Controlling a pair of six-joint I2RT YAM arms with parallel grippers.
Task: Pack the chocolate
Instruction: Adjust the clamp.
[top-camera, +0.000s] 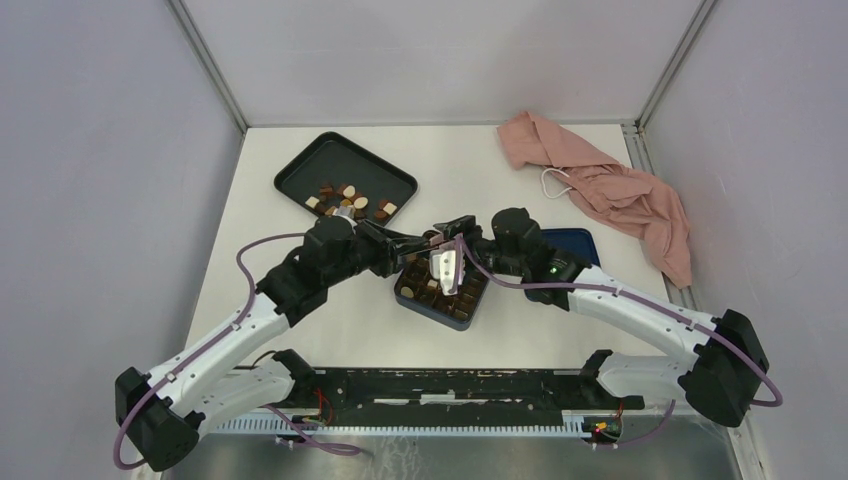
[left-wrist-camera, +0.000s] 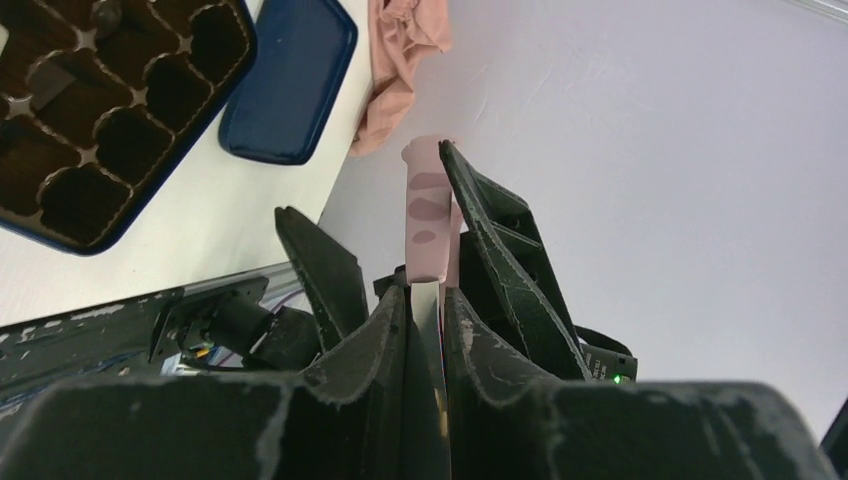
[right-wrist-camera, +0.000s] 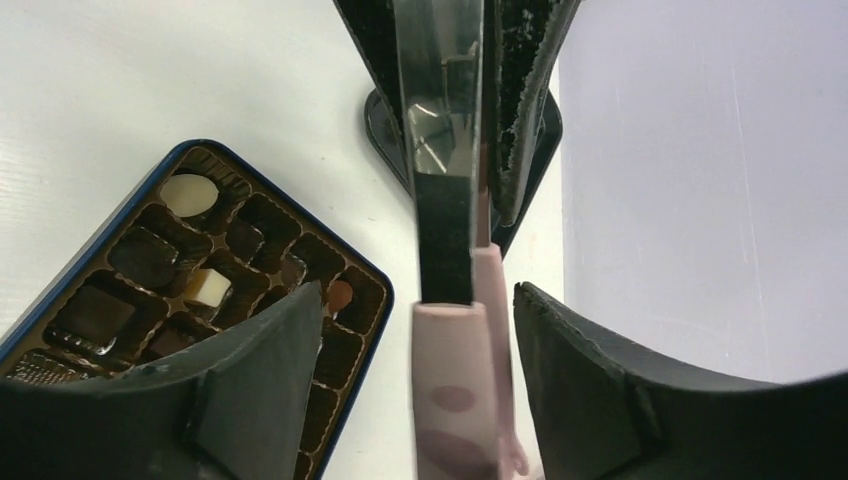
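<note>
Pieces of chocolate (top-camera: 348, 198) lie in the black tray (top-camera: 300, 170). More chocolate (right-wrist-camera: 207, 287) sits in cells of the dark blue grid box (top-camera: 455, 312) (right-wrist-camera: 375, 290) (left-wrist-camera: 120, 235). Both arms meet above the box around a pair of tongs (top-camera: 445, 268) with pink tips (left-wrist-camera: 428, 215) (right-wrist-camera: 455, 400) and a shiny handle. My left gripper (top-camera: 425, 243) (left-wrist-camera: 425, 300) is shut on the handle. My right gripper (top-camera: 462, 232) (right-wrist-camera: 418, 300) stands open, its fingers (right-wrist-camera: 600, 380) either side of the pink tips without pressing them.
The box's blue lid (top-camera: 578, 241) (left-wrist-camera: 290, 85) lies just right of the box. A pink cloth (top-camera: 610, 190) (left-wrist-camera: 405, 60) is crumpled at the back right. Grey walls close in the table on three sides.
</note>
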